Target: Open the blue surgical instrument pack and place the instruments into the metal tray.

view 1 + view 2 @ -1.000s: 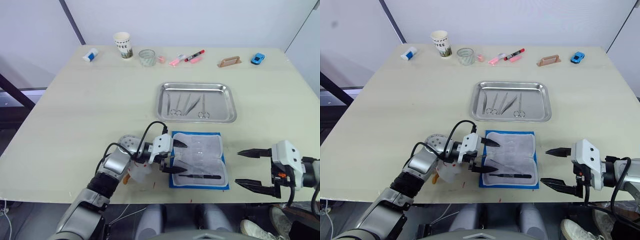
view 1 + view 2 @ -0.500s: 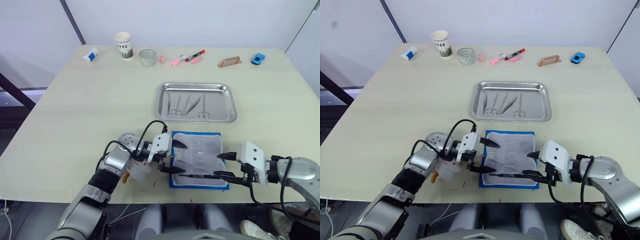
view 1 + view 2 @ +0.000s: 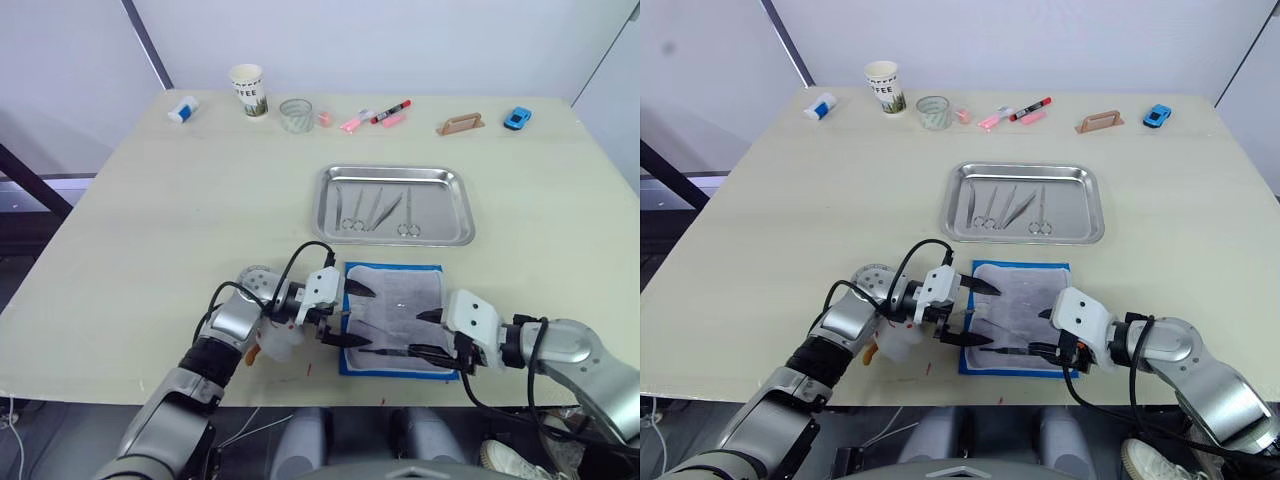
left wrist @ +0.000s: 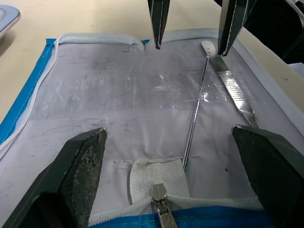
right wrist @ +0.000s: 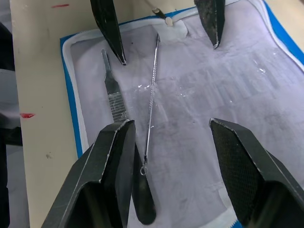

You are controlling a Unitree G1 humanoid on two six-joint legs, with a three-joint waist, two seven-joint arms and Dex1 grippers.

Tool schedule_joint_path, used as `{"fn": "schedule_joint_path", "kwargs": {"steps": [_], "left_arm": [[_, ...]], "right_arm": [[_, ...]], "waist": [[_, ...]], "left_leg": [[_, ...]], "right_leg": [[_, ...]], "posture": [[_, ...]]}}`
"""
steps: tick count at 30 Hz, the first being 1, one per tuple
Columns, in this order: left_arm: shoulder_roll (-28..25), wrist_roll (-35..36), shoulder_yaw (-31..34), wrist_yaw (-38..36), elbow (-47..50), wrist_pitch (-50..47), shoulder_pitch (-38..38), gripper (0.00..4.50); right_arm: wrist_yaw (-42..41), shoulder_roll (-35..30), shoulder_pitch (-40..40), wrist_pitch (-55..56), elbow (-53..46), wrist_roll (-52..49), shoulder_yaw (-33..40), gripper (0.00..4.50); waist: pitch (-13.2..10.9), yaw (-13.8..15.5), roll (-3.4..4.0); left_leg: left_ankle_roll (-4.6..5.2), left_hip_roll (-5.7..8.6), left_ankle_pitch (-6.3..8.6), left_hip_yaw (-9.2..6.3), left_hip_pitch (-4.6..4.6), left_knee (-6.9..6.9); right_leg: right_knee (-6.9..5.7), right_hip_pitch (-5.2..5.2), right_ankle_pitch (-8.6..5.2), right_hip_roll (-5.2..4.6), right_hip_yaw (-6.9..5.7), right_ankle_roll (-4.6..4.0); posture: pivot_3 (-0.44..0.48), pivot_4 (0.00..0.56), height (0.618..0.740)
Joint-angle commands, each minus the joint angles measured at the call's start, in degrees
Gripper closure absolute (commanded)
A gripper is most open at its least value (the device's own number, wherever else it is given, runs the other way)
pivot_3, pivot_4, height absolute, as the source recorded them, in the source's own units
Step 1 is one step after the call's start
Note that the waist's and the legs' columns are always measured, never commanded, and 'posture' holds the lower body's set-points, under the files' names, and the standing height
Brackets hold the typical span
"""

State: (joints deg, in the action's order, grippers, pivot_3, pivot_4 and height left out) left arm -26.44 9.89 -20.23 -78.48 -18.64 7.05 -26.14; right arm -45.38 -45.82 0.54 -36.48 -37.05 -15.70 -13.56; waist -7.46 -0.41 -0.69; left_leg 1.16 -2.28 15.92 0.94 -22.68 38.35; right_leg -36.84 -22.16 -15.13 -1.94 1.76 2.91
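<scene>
— Where are the hands?
— The left hand (image 3: 356,315) hangs spread wide over the left edge of the pack (image 3: 398,319); the right hand (image 3: 426,333), fingers apart too, faces it from the pack's right side.

— What's between them?
— The pack lies open near the counter's (image 3: 180,210) front edge, two instruments (image 5: 151,92) on its lining: a thin probe and a flat-handled one beside it.

— The tray (image 3: 396,204)?
— Just behind the pack, mid-counter, holding scissors and forceps.
</scene>
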Motion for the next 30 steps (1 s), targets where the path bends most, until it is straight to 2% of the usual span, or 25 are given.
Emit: {"fn": "schedule_joint_path", "kwargs": {"steps": [1, 10, 30], "left_arm": [[-0.2, -1.7, -0.5, 0.1, -2.2, 0.0, 0.5, 0.0], [0.2, -2.0, -0.4, 0.3, -4.1, 1.0, 0.0, 0.0], [0.7, -2.5, -0.4, 1.1, -4.9, 1.9, 0.0, 0.0]], "right_arm": [[0.1, -0.3, 1.1, -0.1, 0.0, 1.2, -0.5, 1.71], [-1.5, -1.0, 1.7, 0.3, 0.5, 3.1, -1.8, 1.71], [1.2, -0.7, 4.4, -5.7, -0.7, 6.0, -3.6, 1.71]], "waist": [[0.0, 0.0, 0.0], [0.0, 0.1, 0.0], [0.1, 0.2, 0.01]], "left_leg": [[0.0, 0.0, 0.0, 0.0, 0.0, 0.0], [0.0, 0.0, 0.0, 0.01, 0.0, 0.01], [0.0, 0.01, 0.0, 0.01, 0.02, 0.04]], "right_leg": [[0.0, 0.0, 0.0, 0.0, 0.0, 0.0], [-0.01, 0.01, 0.0, 0.0, -0.01, 0.0], [-0.03, 0.04, 0.0, -0.01, -0.03, 0.0]], "posture": [[0.0, 0.15, 0.74], [0.0, 0.15, 0.74], [0.0, 0.15, 0.74]]}}
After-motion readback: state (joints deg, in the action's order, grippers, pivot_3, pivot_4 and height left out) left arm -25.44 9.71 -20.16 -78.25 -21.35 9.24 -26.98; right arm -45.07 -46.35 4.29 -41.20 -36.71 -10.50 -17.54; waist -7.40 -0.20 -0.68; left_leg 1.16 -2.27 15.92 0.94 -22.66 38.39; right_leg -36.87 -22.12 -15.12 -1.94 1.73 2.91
